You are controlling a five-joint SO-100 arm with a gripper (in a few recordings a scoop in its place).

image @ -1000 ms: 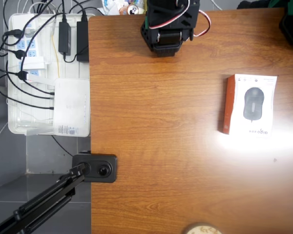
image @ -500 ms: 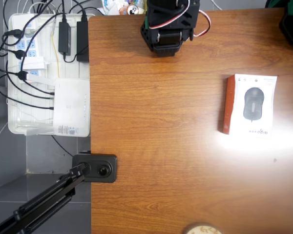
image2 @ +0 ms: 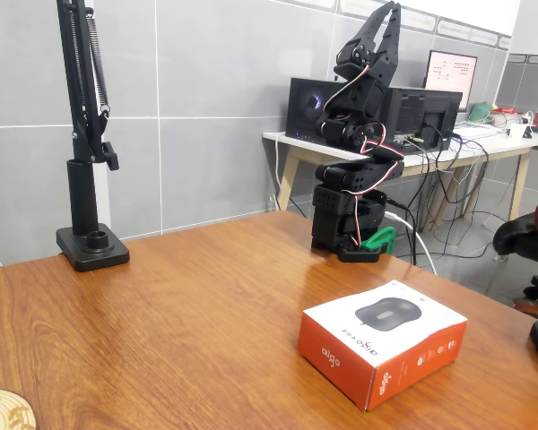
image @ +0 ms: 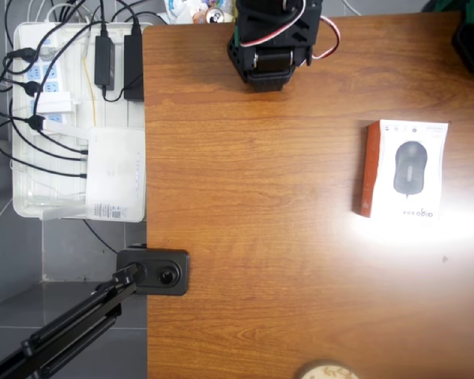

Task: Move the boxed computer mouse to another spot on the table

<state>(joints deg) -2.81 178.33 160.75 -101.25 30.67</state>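
Overhead view: the mouse box [image: 403,170] lies flat on the table [image: 253,237] at about 3 o'clock, long side running 12 to 6, orange-red side facing 9 o'clock, printed mouse face up. A bright glare patch sits on the wood just below it. Arm base [image: 272,39] sits at 12 o'clock, well apart from the box. Tray of cables [image: 79,118] hangs off the 9 o'clock edge; a lamp stand [image: 154,271] is clamped near 7 o'clock.

Fixed view: the arm is folded upright over its base, claw [image2: 387,20] pointing up at 12 o'clock, high above the wood and holding nothing. Its fingers appear nearly together, but I cannot tell for sure at this size. The box [image2: 382,339] rests untouched near 5 o'clock.

Step in hand, by my reading: none begun; the reach is not yet started. Next move calls for unfolding toward the box, parting the fingers wide enough to span its narrow width, and descending squarely over it.
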